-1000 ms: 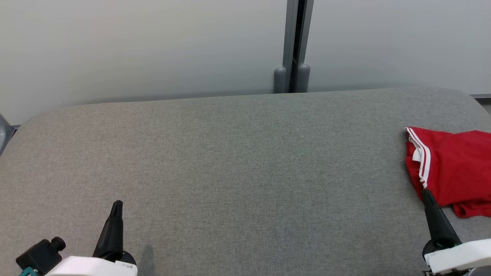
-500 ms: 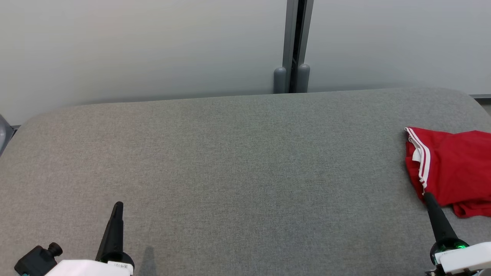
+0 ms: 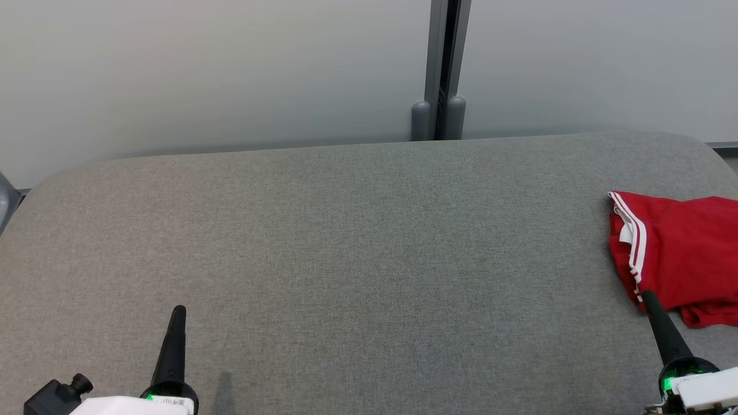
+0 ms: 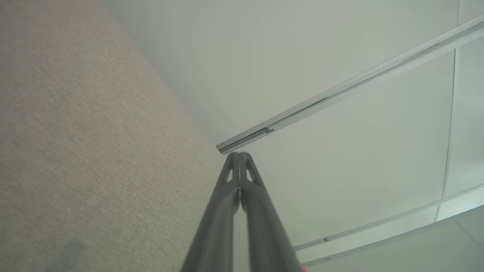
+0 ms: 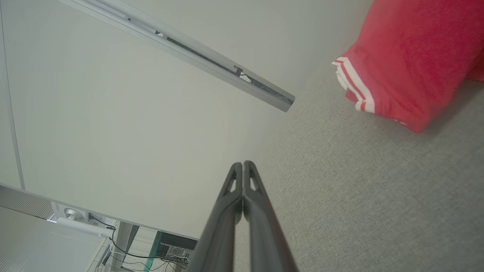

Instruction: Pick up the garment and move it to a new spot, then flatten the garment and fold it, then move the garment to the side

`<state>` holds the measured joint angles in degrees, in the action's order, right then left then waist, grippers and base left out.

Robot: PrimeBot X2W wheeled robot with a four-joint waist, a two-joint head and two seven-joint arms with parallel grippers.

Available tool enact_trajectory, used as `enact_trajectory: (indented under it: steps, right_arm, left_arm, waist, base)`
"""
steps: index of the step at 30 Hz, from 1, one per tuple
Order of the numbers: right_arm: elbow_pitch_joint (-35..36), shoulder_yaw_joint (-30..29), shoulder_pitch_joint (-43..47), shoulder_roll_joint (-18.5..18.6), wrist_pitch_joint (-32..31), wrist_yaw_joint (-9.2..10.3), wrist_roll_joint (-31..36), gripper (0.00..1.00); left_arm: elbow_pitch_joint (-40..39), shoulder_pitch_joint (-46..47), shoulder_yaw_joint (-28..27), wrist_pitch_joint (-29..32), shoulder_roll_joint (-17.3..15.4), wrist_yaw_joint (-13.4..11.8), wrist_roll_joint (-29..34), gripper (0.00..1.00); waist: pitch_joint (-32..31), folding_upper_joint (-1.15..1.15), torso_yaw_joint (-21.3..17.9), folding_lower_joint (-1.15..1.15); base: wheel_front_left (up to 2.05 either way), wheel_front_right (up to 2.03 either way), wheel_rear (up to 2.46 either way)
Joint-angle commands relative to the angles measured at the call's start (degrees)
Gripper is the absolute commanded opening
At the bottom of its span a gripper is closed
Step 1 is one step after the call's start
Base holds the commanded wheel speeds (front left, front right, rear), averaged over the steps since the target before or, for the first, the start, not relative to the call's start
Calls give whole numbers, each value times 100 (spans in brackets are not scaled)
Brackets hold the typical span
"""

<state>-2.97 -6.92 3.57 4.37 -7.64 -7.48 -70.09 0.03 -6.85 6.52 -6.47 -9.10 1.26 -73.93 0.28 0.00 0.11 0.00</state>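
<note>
Grey woven-fabric surface (image 3: 346, 242) w/ rounded corners. Red garment (image 3: 683, 253), soft knit w/ white stripe trim, lies folded at its right edge. Left gripper (image 3: 179, 311) & right gripper (image 3: 647, 296) both pinched together, nothing in them.

Both arms sit lower in the head view than a second ago. The left gripper (image 3: 179, 312) has slid toward the bottom edge at lower left, its white wrist housing (image 3: 132, 406) nearly out of frame and the black knob (image 3: 56, 395) beside it sunk too. The right gripper (image 3: 647, 295) has drawn down and right, its tip now at the garment's (image 3: 680, 253) lower edge. A green light (image 3: 150, 396) newly glows at the left gripper's base.
</note>
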Motion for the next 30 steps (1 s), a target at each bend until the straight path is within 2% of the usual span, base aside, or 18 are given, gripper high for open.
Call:
enact_trajectory:
  steps: [1,30]
  right_arm:
    - [13,-30,-1,65,-33,-2,-131,0]
    - [-97,-228,13,43,-379,-2,-1587,0]
  left_arm:
    - [-75,-26,-56,25,-9,56,-81,0]
    - [-163,-183,-348,224,354,414,-1203,0]
  waist:
    - [0,0,0,0]
    - [-9,0,-6,0]
  base:
    - [0,0,0]
    - [0,0,0]
